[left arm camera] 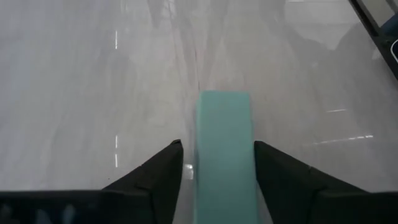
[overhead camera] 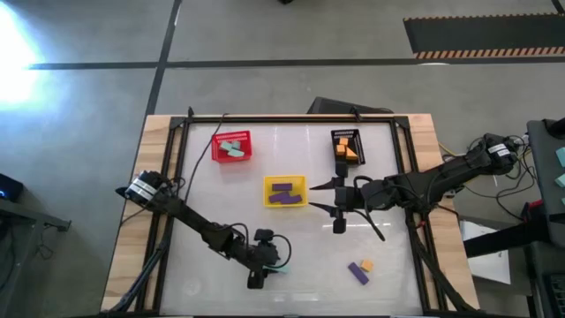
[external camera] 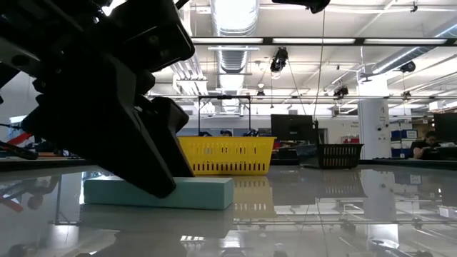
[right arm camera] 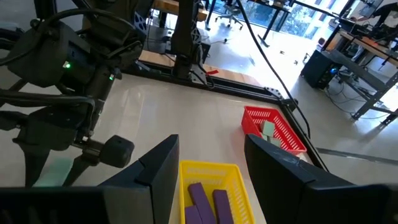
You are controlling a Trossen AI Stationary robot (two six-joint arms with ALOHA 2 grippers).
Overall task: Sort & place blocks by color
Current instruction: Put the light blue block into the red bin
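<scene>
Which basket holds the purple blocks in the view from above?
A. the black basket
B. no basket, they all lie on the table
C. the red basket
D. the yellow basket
D: in the high view three purple blocks lie inside the yellow basket, while the red basket holds teal ones and the black basket holds orange ones.
</scene>
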